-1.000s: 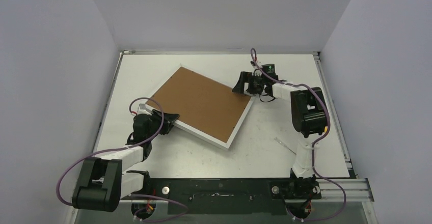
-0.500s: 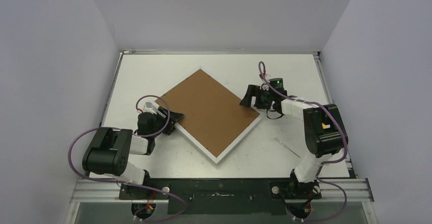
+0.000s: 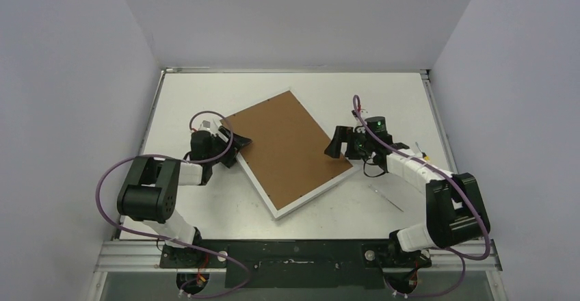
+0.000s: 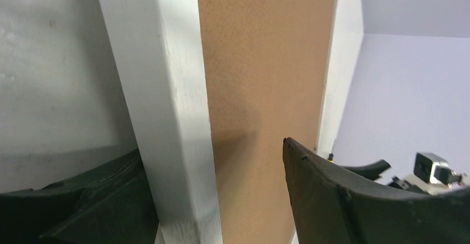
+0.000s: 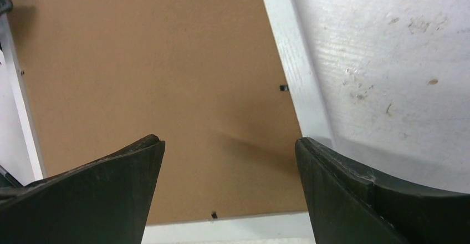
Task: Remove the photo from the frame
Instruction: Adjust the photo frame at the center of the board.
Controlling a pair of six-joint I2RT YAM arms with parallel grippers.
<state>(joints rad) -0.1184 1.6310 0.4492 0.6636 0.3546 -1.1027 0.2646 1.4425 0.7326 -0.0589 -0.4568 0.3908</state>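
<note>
the frame [image 3: 287,152] lay flat on the white table [image 3: 185,102], brown fibreboard back up, turned askew with its narrow white border all round. it sat between the two pincers, one long side towards each.

the left pincer [image 3: 231,148] was at the frame's left edge, low to the table. from its own camera the left pincer [image 4: 213,150] had its jaws spread, not clamped: the white border [image 4: 166,105] ran up between the two black fingers, hard by the left-hand finger [image 4: 83,211], while the other finger [image 4: 354,199] stood off over the brown back [image 4: 266,77] with a plain gap to the border. whether the near finger actually touched the wood i could not tell.

the right pincer [image 3: 336,144] was at the opposite edge, also with its jaws wide apart and holding nothing. in its wrist view the right pincer [image 5: 230,141] looked down on a corner of the frame [image 5: 166,72]: one finger [image 5: 83,194] over the brown board, the other [image 5: 382,199] out past the white border, over bare table. two small dark tabs [image 5: 283,87] showed along the board's edges.

beyond the right pincer, nearer that arm's base, a thin pale stick [image 3: 384,197] lay on the table, well clear of the frame. purple cable [image 3: 102,185] looped off the left arm.
</note>
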